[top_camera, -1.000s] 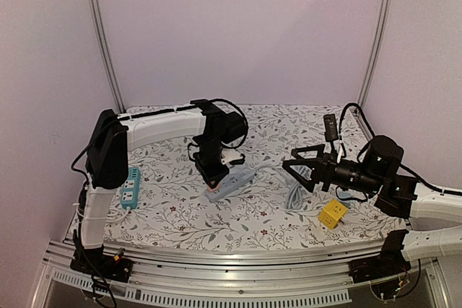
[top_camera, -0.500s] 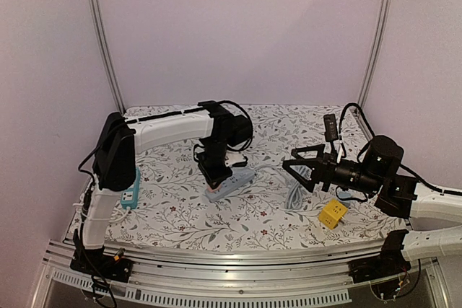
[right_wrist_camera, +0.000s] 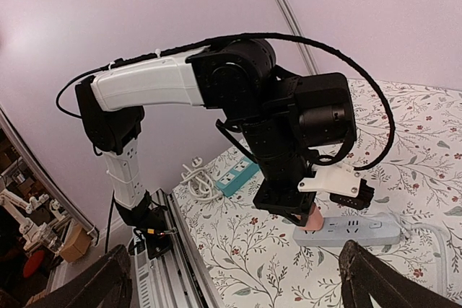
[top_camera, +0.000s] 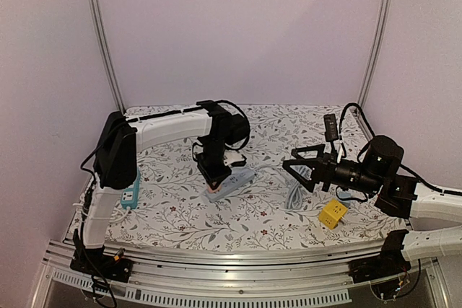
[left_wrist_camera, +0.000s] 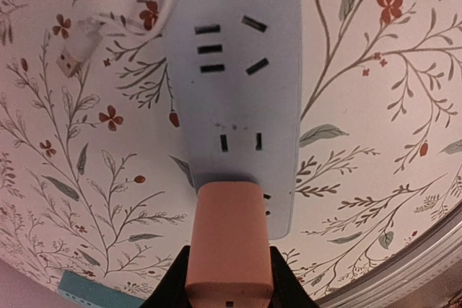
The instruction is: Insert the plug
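Note:
A salmon-coloured plug (left_wrist_camera: 229, 239) is clamped between the black fingers of my left gripper (left_wrist_camera: 229, 279), which is shut on it. The plug's front end stands against the near end of the pale blue-grey power strip (left_wrist_camera: 238, 84), over its last outlet. Its prongs are hidden. From above, the left gripper (top_camera: 214, 177) points straight down on the strip (top_camera: 234, 181). My right gripper (top_camera: 299, 166) hangs open in the air to the right of the strip, holding nothing. The right wrist view shows the plug (right_wrist_camera: 312, 218) on the strip (right_wrist_camera: 354, 231).
A teal power strip (top_camera: 130, 187) and a coil of white cable (right_wrist_camera: 196, 178) lie at the left edge. A yellow cube (top_camera: 333, 213) sits near the right arm. The strip's white cord (top_camera: 294, 194) loops right.
The left arm's elbow has swung a little to the right, and the gripper with the plug has stayed in place over the strip's end. The right arm has not moved.

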Controlling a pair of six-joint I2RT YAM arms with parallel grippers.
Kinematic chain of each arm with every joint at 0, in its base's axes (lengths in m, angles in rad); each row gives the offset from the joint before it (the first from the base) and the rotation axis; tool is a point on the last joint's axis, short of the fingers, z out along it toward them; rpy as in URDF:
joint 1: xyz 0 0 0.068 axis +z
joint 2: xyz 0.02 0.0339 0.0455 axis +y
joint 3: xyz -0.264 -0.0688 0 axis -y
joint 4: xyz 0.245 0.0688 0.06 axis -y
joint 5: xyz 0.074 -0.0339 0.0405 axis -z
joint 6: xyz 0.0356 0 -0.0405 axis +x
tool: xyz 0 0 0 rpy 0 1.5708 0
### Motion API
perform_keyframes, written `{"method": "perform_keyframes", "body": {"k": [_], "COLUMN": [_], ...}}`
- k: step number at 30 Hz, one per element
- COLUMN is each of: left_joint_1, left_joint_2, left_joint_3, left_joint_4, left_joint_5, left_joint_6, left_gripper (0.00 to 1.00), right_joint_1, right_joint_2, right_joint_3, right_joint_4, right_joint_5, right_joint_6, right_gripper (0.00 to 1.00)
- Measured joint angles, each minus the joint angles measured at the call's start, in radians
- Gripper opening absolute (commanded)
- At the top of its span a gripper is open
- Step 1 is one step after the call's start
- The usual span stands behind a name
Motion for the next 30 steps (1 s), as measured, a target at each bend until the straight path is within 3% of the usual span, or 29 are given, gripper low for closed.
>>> {"method": "perform_keyframes", "body": {"k": [30], "left_joint_1": [-0.017], "left_joint_2": [-0.036], "left_joint_3": [-0.089], "left_joint_4": [0.08], "left_joint_5": [-0.008], "left_joint_6": [-0.01], "left_gripper": [0.0], "right_joint_1": [0.0], "right_joint_2": [0.0], "right_joint_3": [0.0], "right_joint_4": [0.0], "right_joint_5": [0.0], "right_joint_6": [0.0], "right_gripper": [0.99]}}
